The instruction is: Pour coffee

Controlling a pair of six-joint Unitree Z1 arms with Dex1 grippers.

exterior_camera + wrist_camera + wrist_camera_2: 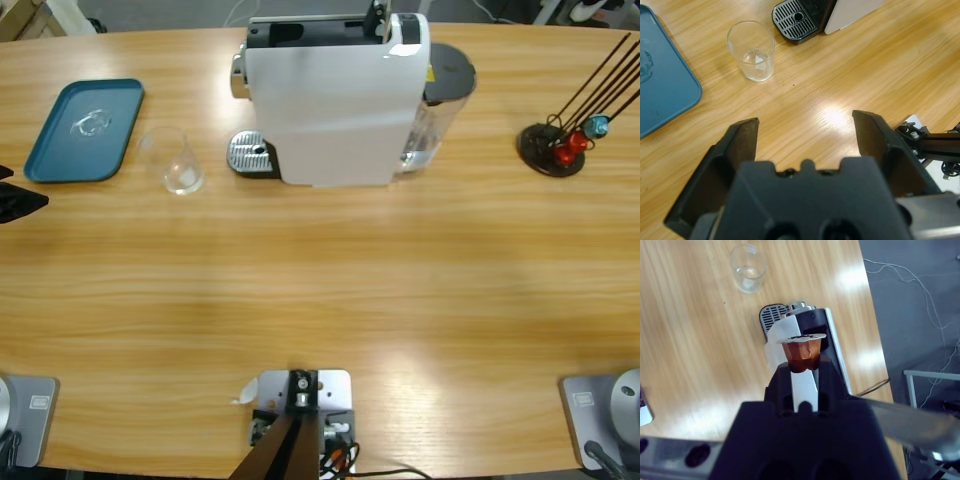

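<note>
Right gripper [801, 371] of mine pinches an orange capsule [801, 352] by its lower body above the coffee machine [812, 332], light and crushable I judge, while my left gripper [805, 132] gapes empty near the glass [752, 49].

A long wooden table [320, 290] with a pale grain carries everything. Near its far edge stands a white coffee machine [335, 100] with a metal drip grate [250, 155] at its left side. Just left of the grate is a clear glass [175, 160] — upright. Further left lies a blue tray [85, 130], flat. Well apart, at the far right, a black wire capsule rack [555, 145] stands.
</note>
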